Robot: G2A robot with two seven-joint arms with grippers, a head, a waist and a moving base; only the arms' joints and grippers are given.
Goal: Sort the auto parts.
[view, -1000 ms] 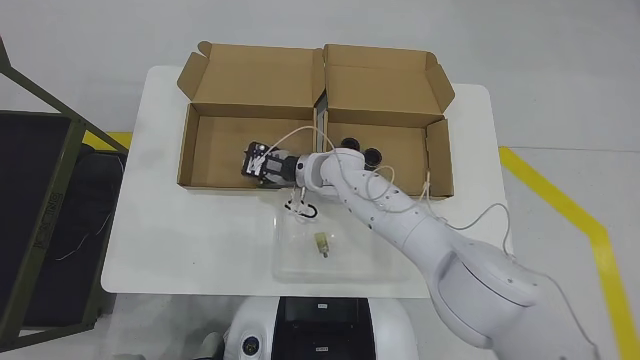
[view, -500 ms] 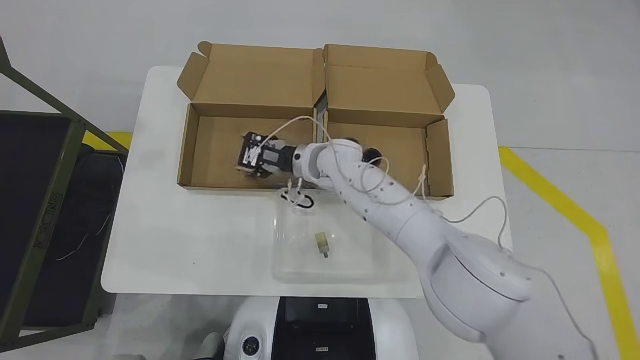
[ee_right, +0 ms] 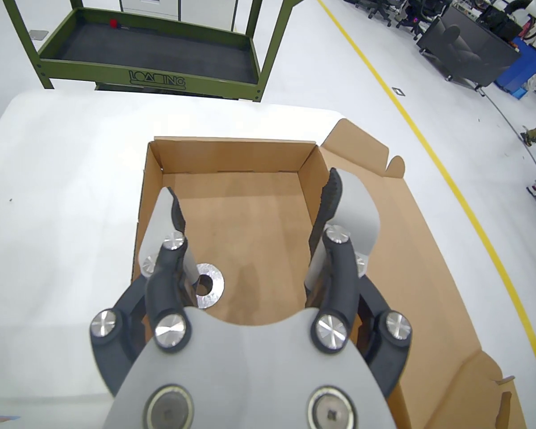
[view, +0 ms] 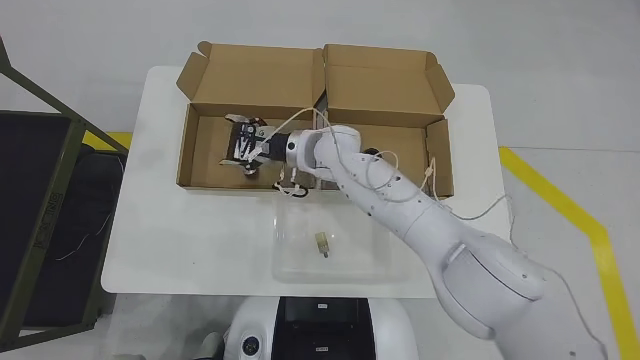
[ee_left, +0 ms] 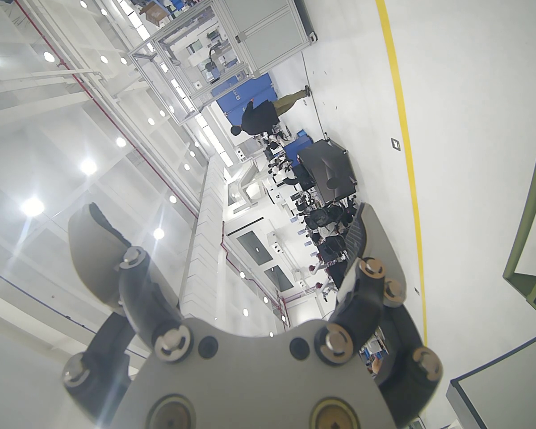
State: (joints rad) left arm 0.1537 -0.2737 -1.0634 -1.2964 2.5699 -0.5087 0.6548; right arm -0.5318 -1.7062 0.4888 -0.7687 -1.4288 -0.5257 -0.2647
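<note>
My right gripper (ee_right: 252, 185) hangs open over the floor of the left cardboard box (ee_right: 232, 220). A thick round metal part with a hole sits on that floor just below one finger, apart from both pads. From the top, the right gripper (view: 240, 143) sits inside the left box (view: 205, 150), with its arm stretched across from the right. A small pale part (view: 321, 244) lies in the clear tray (view: 345, 260) at the table's front. My left gripper (ee_left: 225, 212) is open, holds nothing, and points up into the room.
The right cardboard box (view: 405, 150) adjoins the left one and holds dark round parts (view: 372, 153). Both lids stand open toward the back. A green cart (view: 40, 210) stands off the table's left side. A loose cable (view: 293, 192) hangs from the arm near the tray.
The right gripper has moved from the left box's front right part farther left and back over its floor, and its fingers have spread open.
</note>
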